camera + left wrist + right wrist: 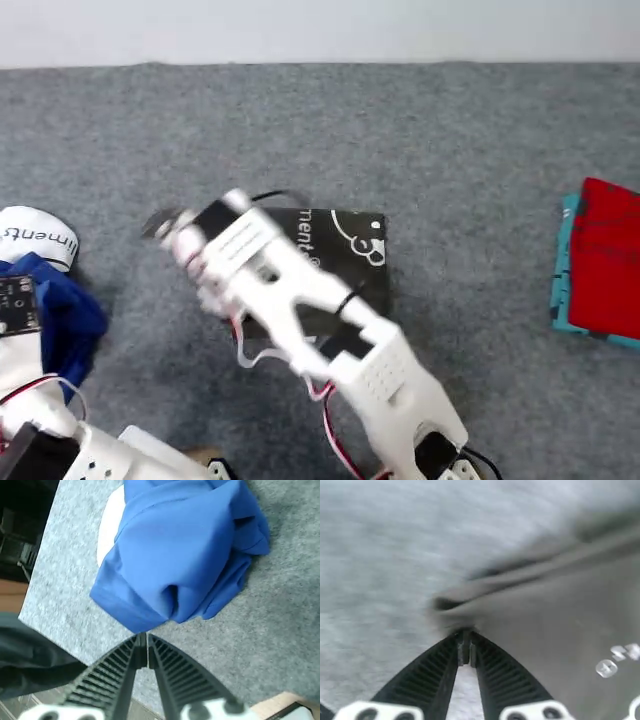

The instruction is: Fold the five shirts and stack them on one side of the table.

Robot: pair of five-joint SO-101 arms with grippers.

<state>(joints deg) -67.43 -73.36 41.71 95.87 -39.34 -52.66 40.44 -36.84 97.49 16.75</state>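
Touching white-printed black shirt (560,630), right hand (465,642) closed; left hand (146,644) closed beside blue shirt (180,545).

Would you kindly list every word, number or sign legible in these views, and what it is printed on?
Black shirt: white lettering and a drawn figure, half hidden under an arm; no whole word readable.
White shirt: dark lettering cut short by a fold; a fragment only.
Blue shirt, red shirt: no print visible.
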